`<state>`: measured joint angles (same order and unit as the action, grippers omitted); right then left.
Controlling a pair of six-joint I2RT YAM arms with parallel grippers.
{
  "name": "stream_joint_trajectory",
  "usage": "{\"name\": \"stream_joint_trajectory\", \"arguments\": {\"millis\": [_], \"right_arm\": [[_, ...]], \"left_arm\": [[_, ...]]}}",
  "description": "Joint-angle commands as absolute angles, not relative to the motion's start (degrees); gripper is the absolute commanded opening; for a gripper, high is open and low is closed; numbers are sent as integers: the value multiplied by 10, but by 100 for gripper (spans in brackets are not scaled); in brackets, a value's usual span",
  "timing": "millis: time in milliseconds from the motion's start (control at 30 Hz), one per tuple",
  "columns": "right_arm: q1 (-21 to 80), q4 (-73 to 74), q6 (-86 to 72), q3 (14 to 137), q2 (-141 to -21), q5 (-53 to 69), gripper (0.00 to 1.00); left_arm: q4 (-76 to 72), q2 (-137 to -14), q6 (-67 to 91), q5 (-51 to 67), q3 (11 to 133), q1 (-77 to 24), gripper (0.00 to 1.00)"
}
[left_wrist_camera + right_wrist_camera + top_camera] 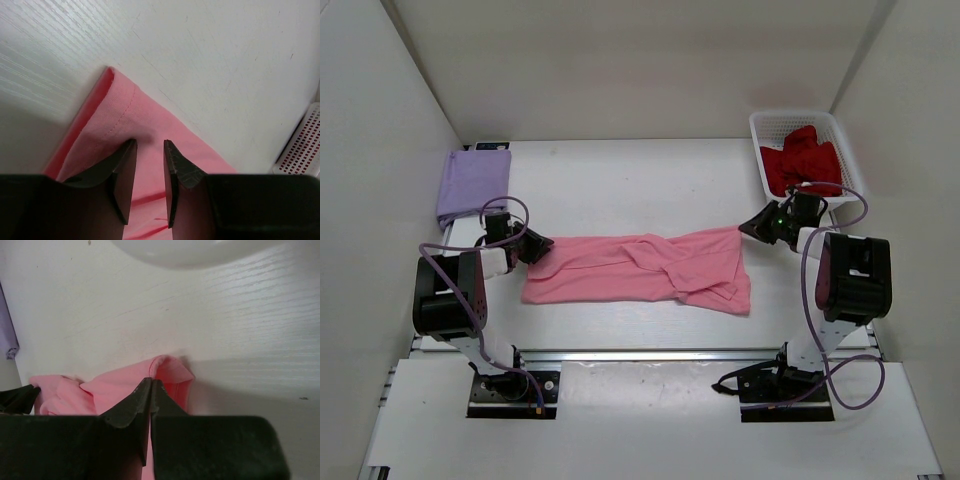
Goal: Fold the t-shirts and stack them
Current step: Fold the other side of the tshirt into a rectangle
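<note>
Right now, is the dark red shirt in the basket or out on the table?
In the basket: the dark red shirt lies bunched inside the white basket at the table's far right.

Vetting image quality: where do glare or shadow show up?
Top external: evenly lit, sharp. Left wrist: glare on the white wood-grain table, upper left. Right wrist: blown-out patch at top; shadow right of the pink fabric t-shirt.

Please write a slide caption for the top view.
Right gripper pinches one end of the pink shirt, left gripper open at the other; purple shirt folded, red shirt in basket.
</note>
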<state>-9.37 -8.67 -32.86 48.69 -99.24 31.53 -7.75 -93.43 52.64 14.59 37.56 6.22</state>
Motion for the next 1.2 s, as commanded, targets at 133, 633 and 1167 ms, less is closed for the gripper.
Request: {"name": "stream_joint_trajectory", "arguments": {"millis": [133, 633, 1167], "right_arm": [[-99, -102, -330, 504, -960, 293, 0], [-60, -97, -340, 356, -810, 232, 29], [-39, -104, -328, 330, -859, 214, 30]], "left_arm": [[-51, -910, 512, 123, 393, 75, 39], [-17, -740, 470, 88, 345, 7, 47], [-87, -826, 514, 127, 280, -1, 44]]}}
